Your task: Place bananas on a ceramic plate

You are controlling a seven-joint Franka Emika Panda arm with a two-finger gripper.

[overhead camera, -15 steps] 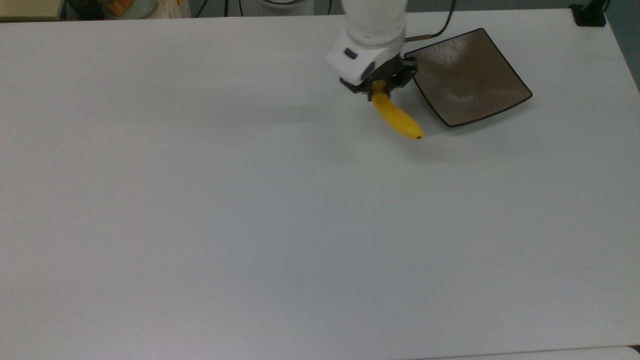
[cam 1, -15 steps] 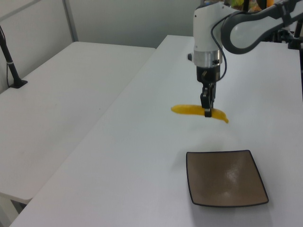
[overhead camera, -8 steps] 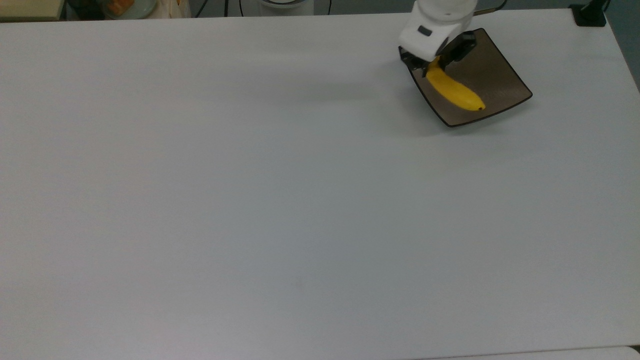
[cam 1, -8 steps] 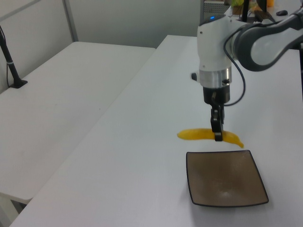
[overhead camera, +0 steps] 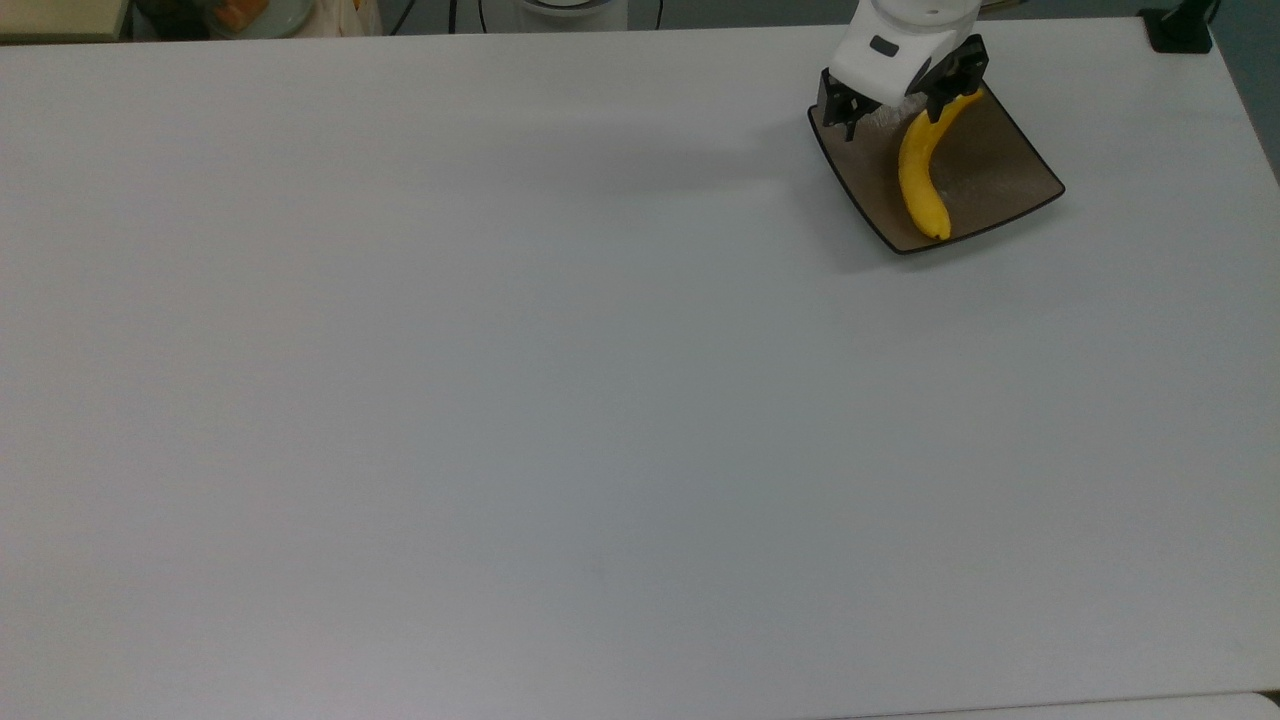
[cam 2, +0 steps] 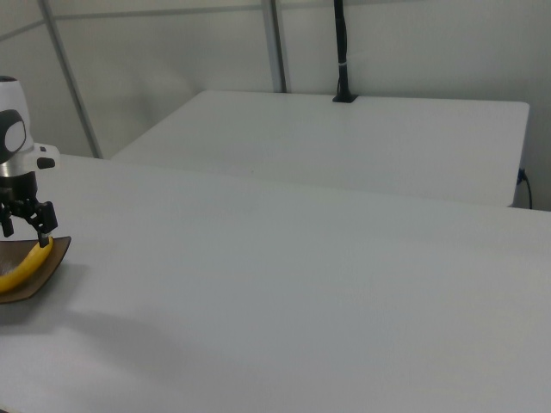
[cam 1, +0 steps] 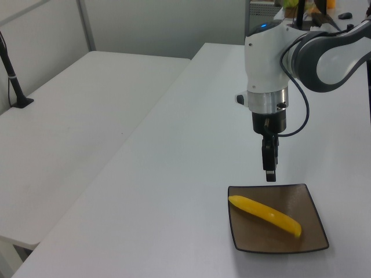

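A: What else is around?
B: White desk (overhead camera: 500,400). Second white desk (cam 1: 75,133) beside it on the left view's left, with a black post (cam 1: 13,75) on it.
A: Top view?
B: Black mount (overhead camera: 1180,28) at far right corner, cables (overhead camera: 455,14) along the far edge.

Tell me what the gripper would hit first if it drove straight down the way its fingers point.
The open gripper points straight down. It would probably first meet the far edge of the square brown ceramic plate, or the stem end of the curved yellow banana lying there; depth is unclear.
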